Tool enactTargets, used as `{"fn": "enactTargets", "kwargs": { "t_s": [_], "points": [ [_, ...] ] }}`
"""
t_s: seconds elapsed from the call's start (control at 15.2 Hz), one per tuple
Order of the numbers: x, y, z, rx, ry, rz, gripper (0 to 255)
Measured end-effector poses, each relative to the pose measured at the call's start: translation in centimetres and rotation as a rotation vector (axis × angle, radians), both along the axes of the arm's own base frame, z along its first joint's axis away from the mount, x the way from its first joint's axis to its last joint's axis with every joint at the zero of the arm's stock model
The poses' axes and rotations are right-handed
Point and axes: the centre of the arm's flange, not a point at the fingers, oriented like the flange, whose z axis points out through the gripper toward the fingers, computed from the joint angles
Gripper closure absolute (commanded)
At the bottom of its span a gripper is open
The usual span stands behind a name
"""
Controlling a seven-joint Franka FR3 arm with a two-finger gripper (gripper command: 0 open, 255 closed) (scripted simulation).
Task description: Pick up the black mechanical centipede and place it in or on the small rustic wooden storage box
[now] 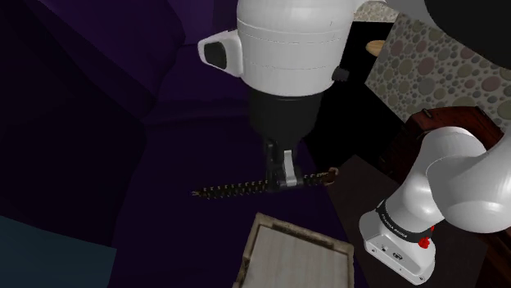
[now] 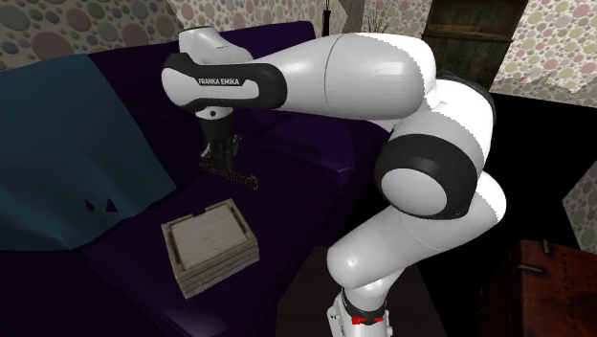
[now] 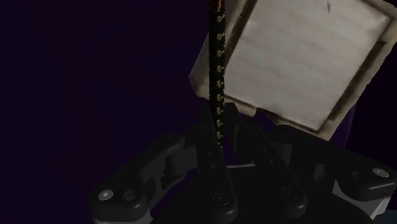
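Black segmented mechanical centipede (image 1: 229, 191), long and thin with pale yellowish studs along the body, hangs level in the air, pinched near its middle by the mostly black two-finger end effector (image 1: 282, 176). Fingers closed tight on the body. It is off the seat and not touching the box.

Pale weathered wooden storage box (image 1: 295, 258): square, slatted sides, raised rim round a flat plank top, grain streaky. Sits on the seat of a dark purple sofa (image 1: 164, 98), just below and beside the centipede.

Second exterior view:
- White arm with dark joints bends over the sofa (image 2: 297, 144); "FRANKA EMIKA" in white letters on the dark forearm band.
- End effector (image 2: 222, 158) points down, centipede (image 2: 244, 178) just under it, box (image 2: 215, 239) lower on the seat cushion.
- Teal blanket (image 2: 77, 144) draped over the sofa at the view's left; reddish-brown wooden chest (image 2: 560, 287) at lower right; wallpaper of round pebble spots behind.

Wrist view: centipede (image 3: 218, 70) runs straight out from between the fingers of the end effector (image 3: 219, 133), its line crossing the box's (image 3: 299, 57) near corner. Plank grain is plainest here.

Shoulder view: small label on the arm's lower link, too small to read.
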Motion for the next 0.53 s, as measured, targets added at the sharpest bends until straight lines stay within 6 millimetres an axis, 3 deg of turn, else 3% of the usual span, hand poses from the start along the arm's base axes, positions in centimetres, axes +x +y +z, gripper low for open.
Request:
{"fn": "enactTargets", "kwargs": {
  "t_s": [0.53],
  "points": [
    [-10.0, 2.8, 0.6, 0.000, 0.000, 0.000, 255]
  ]
}}
